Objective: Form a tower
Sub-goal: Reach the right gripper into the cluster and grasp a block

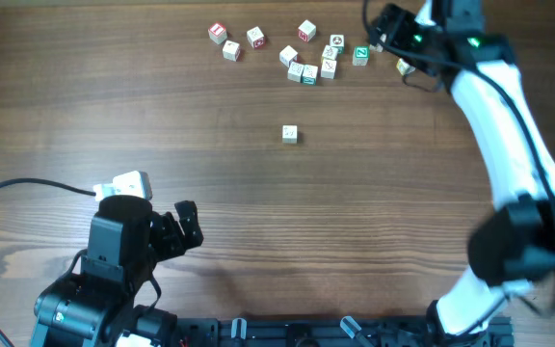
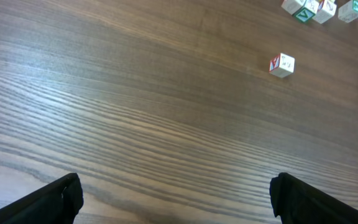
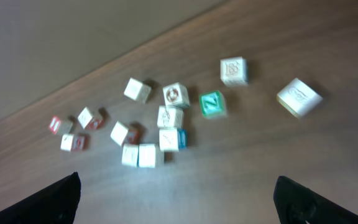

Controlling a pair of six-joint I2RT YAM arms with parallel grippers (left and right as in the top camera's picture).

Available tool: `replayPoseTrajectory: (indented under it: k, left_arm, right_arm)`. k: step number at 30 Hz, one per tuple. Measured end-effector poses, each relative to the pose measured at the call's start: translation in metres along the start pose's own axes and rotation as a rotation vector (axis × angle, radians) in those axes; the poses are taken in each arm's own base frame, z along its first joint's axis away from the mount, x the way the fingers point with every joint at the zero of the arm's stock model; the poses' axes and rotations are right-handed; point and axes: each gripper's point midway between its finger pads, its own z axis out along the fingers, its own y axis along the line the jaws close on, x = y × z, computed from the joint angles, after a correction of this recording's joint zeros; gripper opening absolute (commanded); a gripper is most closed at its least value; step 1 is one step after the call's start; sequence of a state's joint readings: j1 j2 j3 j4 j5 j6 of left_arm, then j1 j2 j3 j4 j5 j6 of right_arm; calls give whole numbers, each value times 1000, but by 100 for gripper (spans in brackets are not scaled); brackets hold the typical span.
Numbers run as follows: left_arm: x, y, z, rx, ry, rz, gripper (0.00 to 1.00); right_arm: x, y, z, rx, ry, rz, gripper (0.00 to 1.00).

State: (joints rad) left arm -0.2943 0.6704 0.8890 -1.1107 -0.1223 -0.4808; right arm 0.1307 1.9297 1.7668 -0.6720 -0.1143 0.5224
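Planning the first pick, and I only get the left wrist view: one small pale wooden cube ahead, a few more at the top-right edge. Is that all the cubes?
Observer: No. Overhead, about a dozen small pale wooden cubes lie scattered beyond the lone cube.
Operator: Any stacked yet?
Observer: None that I can see; each sits singly.
Operator: Where's the right gripper?
Observer: The right gripper hangs open and empty over that scatter's right end, near a bright green-faced cube.
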Motion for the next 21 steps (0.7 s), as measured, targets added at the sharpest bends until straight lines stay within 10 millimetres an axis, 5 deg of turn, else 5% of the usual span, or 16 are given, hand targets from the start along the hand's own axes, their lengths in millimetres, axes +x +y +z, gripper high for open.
replayPoseTrajectory:
  k: [2, 7, 14, 19, 21]
  left_arm:
    - [0, 0, 0, 0, 0, 0, 100]
    - [0, 0, 0, 0, 0, 0, 100]
    - [0, 0, 0, 0, 0, 0, 100]
    - [0, 0, 0, 0, 0, 0, 100]
    - [0, 0, 0, 0, 0, 0, 100]
  right_arm:
    - [10, 17, 50, 27, 47, -45, 92]
    - [72, 39, 142, 152, 62, -157, 81]
    - [71, 17, 169, 233, -2, -105, 71]
    - [81, 10, 180, 243, 21, -97, 46]
    - [82, 9, 181, 245, 24, -96, 47]
